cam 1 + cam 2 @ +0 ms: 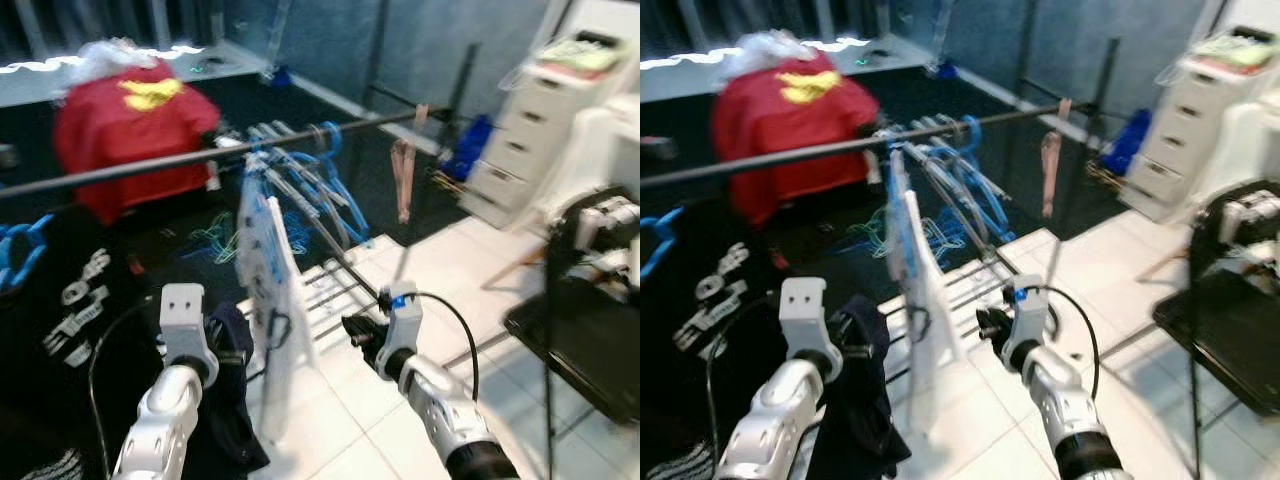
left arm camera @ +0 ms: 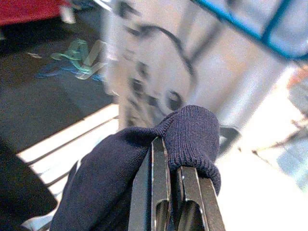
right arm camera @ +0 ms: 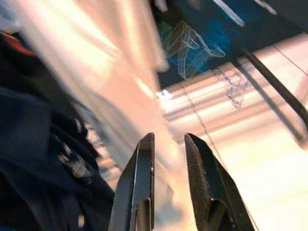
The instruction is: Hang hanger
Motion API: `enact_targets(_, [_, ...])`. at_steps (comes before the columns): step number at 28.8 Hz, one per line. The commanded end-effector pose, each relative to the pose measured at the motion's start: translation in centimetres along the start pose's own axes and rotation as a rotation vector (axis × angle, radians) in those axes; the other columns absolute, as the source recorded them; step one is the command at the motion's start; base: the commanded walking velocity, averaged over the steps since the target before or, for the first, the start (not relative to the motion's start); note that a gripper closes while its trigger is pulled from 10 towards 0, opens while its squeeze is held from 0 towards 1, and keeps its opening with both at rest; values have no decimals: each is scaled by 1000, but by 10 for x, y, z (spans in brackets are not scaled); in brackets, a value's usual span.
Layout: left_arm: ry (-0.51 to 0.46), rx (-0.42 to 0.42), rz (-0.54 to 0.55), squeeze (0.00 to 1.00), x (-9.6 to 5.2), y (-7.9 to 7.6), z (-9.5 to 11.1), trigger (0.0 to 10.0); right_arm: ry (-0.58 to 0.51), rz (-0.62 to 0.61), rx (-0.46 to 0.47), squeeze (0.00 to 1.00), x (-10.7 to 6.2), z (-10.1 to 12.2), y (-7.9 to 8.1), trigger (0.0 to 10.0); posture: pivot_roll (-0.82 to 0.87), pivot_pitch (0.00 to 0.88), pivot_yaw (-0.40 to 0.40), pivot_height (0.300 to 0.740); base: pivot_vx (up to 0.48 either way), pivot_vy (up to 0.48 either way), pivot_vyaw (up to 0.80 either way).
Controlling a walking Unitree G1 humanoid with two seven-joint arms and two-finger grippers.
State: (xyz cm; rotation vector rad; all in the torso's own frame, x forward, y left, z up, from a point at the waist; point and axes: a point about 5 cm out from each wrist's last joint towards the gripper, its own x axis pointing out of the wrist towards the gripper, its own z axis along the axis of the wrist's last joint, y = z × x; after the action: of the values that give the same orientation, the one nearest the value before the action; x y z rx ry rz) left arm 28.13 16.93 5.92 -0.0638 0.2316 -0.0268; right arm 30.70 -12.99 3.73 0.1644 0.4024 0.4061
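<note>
Hangers (image 1: pixel 320 175), blue ones, hang bunched on the dark rail (image 1: pixel 130 168) ahead of you, with a white garment (image 1: pixel 272 290) draped from that rail just beside them and a red shirt (image 1: pixel 130 125) behind. Your left gripper (image 2: pixel 175 168) sits low beside the white garment, its fingers pinched tight on a dark navy knit garment (image 2: pixel 125 178). Your right gripper (image 3: pixel 168 144) hovers near the white garment's other side, fingers slightly parted, holding nothing.
</note>
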Motion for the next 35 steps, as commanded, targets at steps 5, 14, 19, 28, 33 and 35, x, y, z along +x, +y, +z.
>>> enact_targets(5, [93,-55,58,0,4,5,-29,10000,88,-69,-3,0,-4,-23,-13,10000,22,0,-45,740,0,0,-800])
enact_targets(14, [120,-55,74,0,3,1,-38,10000,127,-83,-8,0,-7,-37,-13,10000,24,0,-40,740,0,0,-800])
enact_targets(19, [120,-44,83,0,4,-2,-38,10000,134,-82,-14,0,-7,-39,-13,10000,31,0,-40,740,0,0,-800])
enact_targets(28, [104,-52,73,0,10,-4,-37,10000,137,-91,-14,0,-6,-43,-13,10000,39,0,-41,740,0,0,-800])
enact_targets(33, [45,-59,74,0,11,-2,-30,10000,131,-96,-20,0,-5,-40,-14,10000,34,0,-51,740,0,0,-800])
enact_targets(35, [33,-67,78,0,12,-2,-28,10000,129,-92,-26,0,-4,-39,-13,10000,30,0,-49,740,0,0,-800])
